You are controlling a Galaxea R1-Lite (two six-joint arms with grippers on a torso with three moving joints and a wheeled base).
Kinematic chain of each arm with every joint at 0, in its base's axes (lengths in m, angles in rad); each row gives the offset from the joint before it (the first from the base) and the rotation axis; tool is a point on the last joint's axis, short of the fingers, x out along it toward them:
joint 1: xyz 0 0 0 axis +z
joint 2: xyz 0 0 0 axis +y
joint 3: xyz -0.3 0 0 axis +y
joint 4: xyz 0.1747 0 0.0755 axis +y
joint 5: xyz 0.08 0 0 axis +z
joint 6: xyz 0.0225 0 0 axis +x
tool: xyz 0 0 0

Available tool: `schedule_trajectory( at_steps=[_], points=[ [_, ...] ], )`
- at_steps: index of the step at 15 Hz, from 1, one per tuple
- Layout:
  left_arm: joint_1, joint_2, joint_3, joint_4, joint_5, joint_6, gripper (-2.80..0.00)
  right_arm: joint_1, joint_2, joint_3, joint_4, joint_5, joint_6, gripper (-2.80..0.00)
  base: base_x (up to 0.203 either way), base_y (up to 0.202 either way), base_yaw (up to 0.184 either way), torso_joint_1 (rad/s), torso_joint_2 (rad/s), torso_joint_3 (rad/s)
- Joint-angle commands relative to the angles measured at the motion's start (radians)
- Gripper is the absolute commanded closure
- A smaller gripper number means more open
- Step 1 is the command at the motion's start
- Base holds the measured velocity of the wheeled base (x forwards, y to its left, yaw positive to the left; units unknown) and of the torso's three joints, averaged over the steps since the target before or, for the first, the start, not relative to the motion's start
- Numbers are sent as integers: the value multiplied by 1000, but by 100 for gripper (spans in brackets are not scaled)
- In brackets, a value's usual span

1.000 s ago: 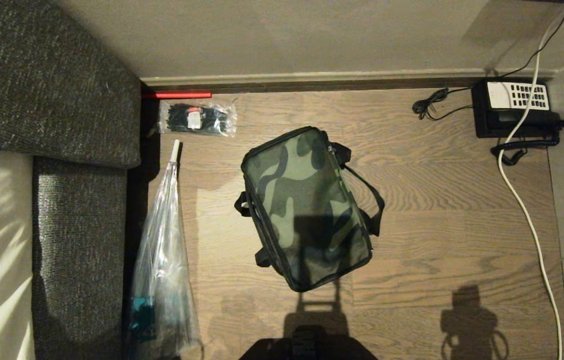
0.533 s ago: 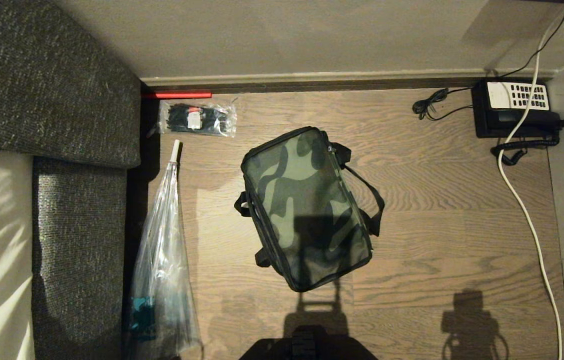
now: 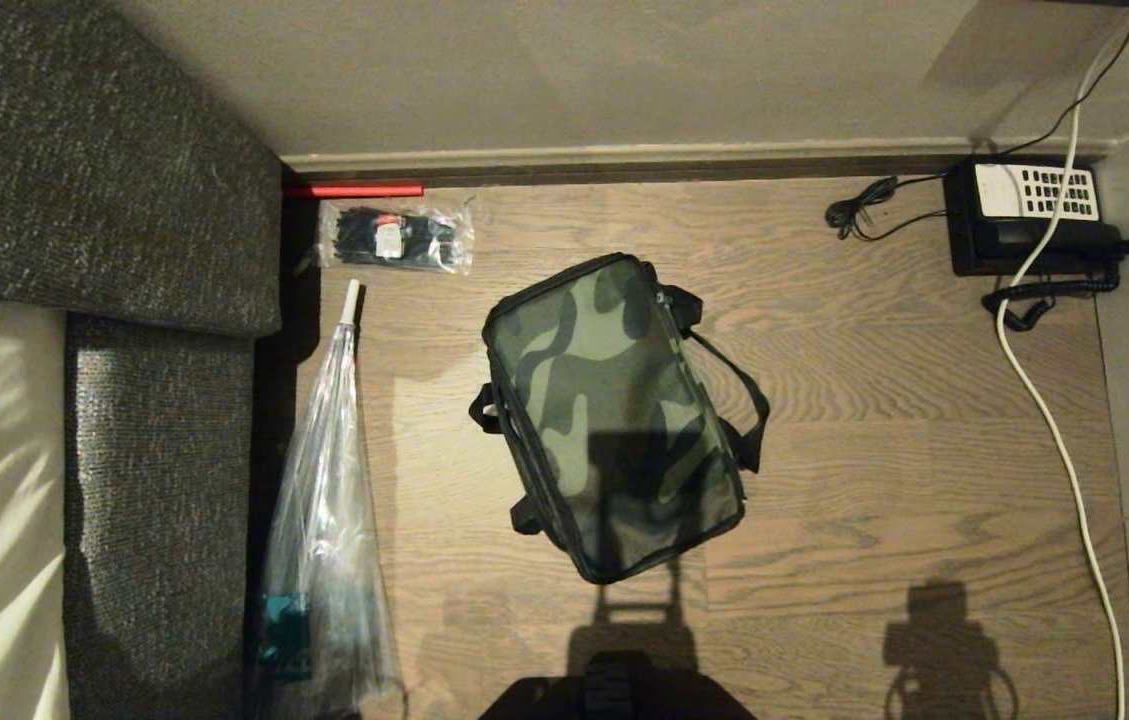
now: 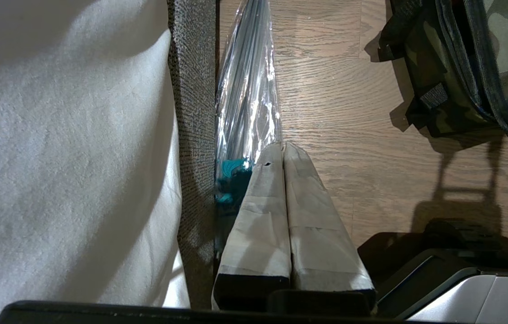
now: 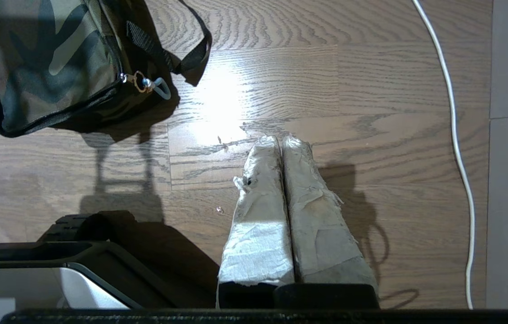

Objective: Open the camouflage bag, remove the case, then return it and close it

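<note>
No readable writing is showing anywhere. The camouflage bag (image 3: 614, 415) is lying zipped shut on the wooden floor (image 3: 904, 420). The left hand (image 4: 284, 146) and the right hand (image 5: 280, 139) are hanging closed and empty, well apart from the bag on either side.

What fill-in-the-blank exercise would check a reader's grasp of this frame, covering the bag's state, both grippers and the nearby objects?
1. The camouflage bag lies on the wooden floor with its lid zipped ____.
2. The fingers of the left gripper and the right gripper are pressed ____, holding nothing.
3. The zipper's ring pull shows in the ____ wrist view.
4. The black desk phone sits on the bag's ____ side in the head view.

Missing words: shut; together; right; right
</note>
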Motion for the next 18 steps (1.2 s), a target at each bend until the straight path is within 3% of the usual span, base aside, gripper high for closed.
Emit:
schedule_trajectory(
  at_steps=[1, 5, 18],
  points=[
    [0, 0, 0, -2, 0, 5, 0, 0, 5, 14, -1, 1, 1, 0, 0, 0, 0, 0, 0, 0],
    [0, -2, -1, 1, 3, 2, 0, 0, 5, 14, -1, 1, -3, 0, 0, 0, 0, 2, 1, 40],
    [0, -2, 0, -3, 3, -13, 0, 0, 5, 14, 2, 2, -7, 0, 0, 0, 0, 1, 3, 200]
  ],
)
